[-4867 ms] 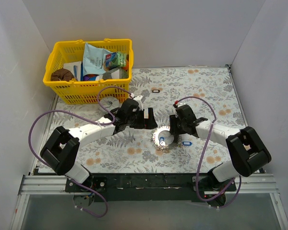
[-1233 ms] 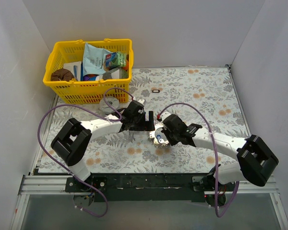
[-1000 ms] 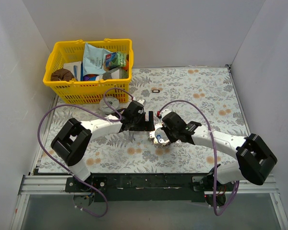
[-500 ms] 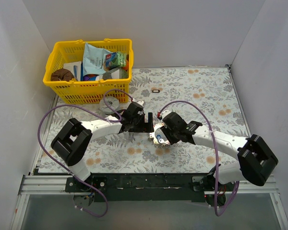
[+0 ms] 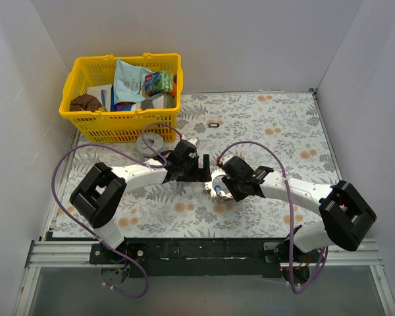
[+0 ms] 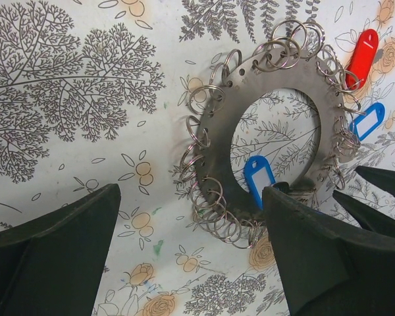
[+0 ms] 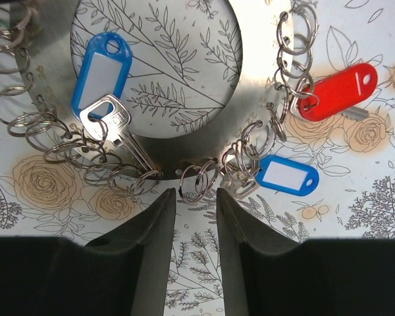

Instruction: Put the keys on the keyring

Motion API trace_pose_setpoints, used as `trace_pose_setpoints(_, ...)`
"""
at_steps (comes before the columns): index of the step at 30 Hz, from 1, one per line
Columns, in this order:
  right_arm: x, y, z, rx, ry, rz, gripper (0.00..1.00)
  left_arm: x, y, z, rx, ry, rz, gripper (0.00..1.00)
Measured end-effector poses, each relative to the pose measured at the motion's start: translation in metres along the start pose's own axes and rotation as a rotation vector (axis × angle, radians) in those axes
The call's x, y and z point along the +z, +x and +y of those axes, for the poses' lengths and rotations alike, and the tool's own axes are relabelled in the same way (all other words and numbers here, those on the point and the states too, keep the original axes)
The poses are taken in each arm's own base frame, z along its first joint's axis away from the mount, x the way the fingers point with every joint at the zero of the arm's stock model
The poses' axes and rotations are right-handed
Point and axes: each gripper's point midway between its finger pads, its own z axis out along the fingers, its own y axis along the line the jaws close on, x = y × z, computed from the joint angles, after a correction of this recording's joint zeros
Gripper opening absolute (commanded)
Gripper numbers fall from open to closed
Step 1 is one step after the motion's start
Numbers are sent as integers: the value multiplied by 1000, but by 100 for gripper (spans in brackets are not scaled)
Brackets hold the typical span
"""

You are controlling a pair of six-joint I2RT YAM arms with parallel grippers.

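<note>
left pincer [image 6: 191,197] wide apart, right pincer [image 7: 191,197] narrowly apart at the keyring [image 6: 217,122], its rim partly hidden beneath them.

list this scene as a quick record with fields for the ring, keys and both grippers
keyring: lying flat, split rings around its edge
red tag: outside the rim
outer blue tag: outside the rim too
inner blue tag: in the hole, with a metal key
left gripper: open wide, holding nothing
right gripper: narrow gap, tips at the rim
</note>
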Motion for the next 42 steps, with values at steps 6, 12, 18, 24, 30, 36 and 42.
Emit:
trace_pose_setpoints(6,5,8,4,8,-16,41,34,0,-2,-1,-1,6,-8,89)
trace_pose_setpoints(12,7,9,7,17,-26,45,27,1,-2,-2,-1,9,-10,89)
trace_pose_setpoints(18,16,11,5,29,2,65,15,1,-1,-1,-1,6,-8,89)
trace_pose_setpoints(24,15,3,2,38,17,41,1,1,0,0,-1,5,-6,89)
trace_pose_setpoints(30,11,-1,13,16,-54,30,1,0,-1,-1,0,7,-10,89)
trace_pose_setpoints(36,-2,-20,31,21,-180,-60,1,-1,-2,-1,0,8,-11,90)
trace_pose_setpoints(42,6,-13,25,115,-263,-65,9,-1,-2,-1,4,8,-11,90)
